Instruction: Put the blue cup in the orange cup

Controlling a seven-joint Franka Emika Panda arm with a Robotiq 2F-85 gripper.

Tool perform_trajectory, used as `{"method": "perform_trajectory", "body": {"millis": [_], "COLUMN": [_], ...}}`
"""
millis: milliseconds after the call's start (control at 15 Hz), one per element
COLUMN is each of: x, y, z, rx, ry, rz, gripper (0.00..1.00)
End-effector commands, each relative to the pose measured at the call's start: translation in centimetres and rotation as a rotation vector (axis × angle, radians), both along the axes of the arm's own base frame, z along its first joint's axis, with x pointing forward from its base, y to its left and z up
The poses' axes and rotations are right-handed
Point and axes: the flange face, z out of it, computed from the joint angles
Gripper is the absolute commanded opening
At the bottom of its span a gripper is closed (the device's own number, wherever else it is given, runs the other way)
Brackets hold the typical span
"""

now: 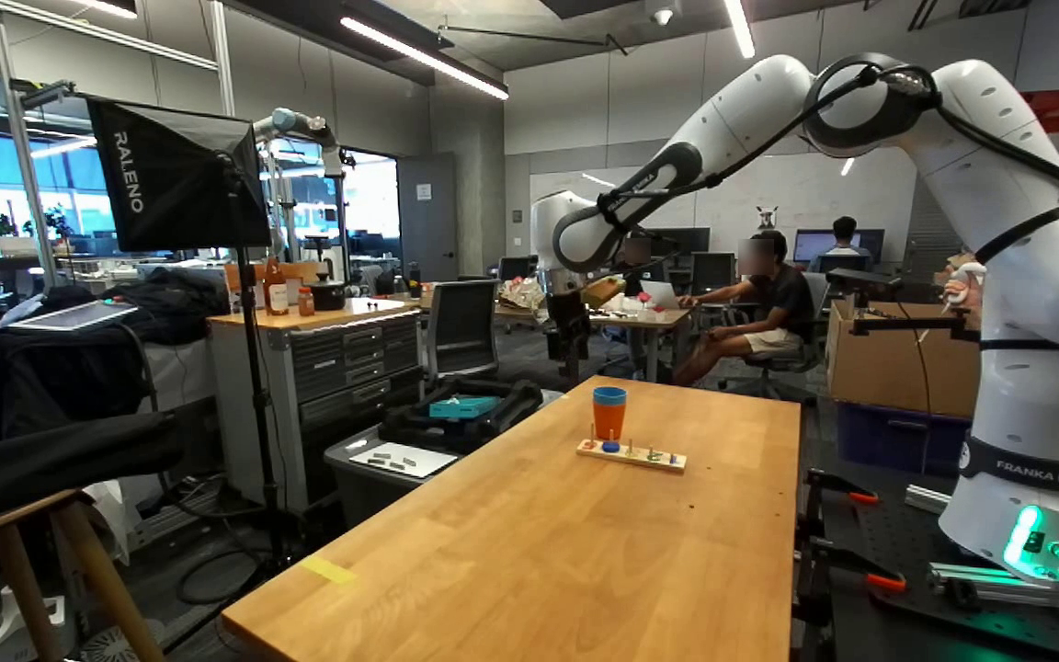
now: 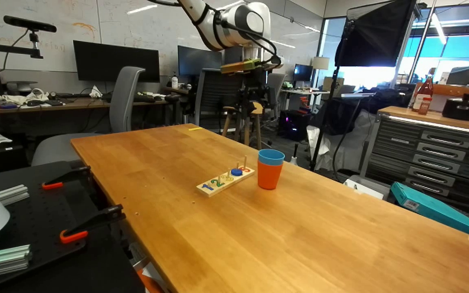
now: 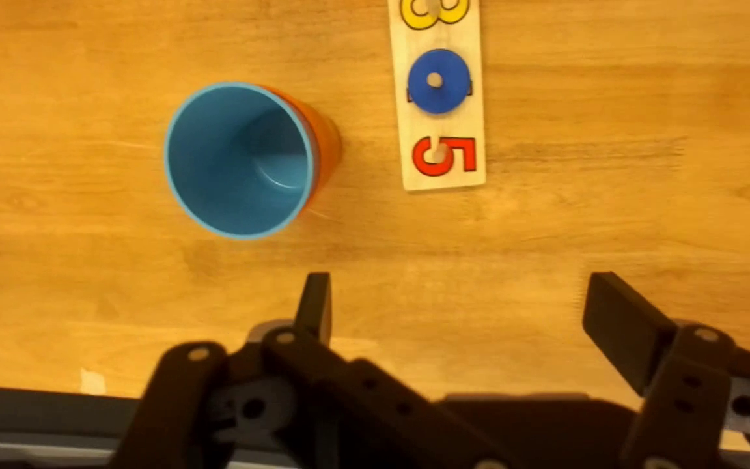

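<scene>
The blue cup (image 1: 609, 395) sits upright inside the orange cup (image 1: 609, 424), with its upper band and rim showing above the orange rim. Both show the same way in an exterior view, blue cup (image 2: 271, 157) over orange cup (image 2: 269, 176). In the wrist view I look into the hollow blue cup (image 3: 219, 163), and a strip of the orange cup (image 3: 326, 140) shows beside it. My gripper (image 3: 459, 280) is open and empty, its fingers wide apart. It hangs well above the table, apart from the cups, and also shows in an exterior view (image 1: 570, 354).
A wooden number board (image 2: 211, 191) with several pegs lies beside the cups on the wooden table (image 2: 340, 236). A blue disc (image 3: 451, 96) sits on one of its pegs. The table's edge runs close to the cups. A tall softbox lamp (image 1: 180, 175) stands beyond the table.
</scene>
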Motion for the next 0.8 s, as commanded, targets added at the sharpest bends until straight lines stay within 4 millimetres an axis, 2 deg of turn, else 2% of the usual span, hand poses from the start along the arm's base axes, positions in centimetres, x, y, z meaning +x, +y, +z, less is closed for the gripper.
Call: {"method": "perform_trajectory", "body": {"millis": [0, 333, 400, 733], "x": [-1.9, -2.8, -1.6, -2.1], "y": [1.1, 1.6, 1.8, 1.7], "z": [3.8, 6.2, 5.0, 5.3], "rx": [0.103, 0.159, 0.124, 0.129], "ry": [-0.023, -0.029, -0.03, -0.027], "rz": [0.097, 0.156, 0.132, 0.144], "gripper": [1.0, 1.0, 1.0, 1.0]}}
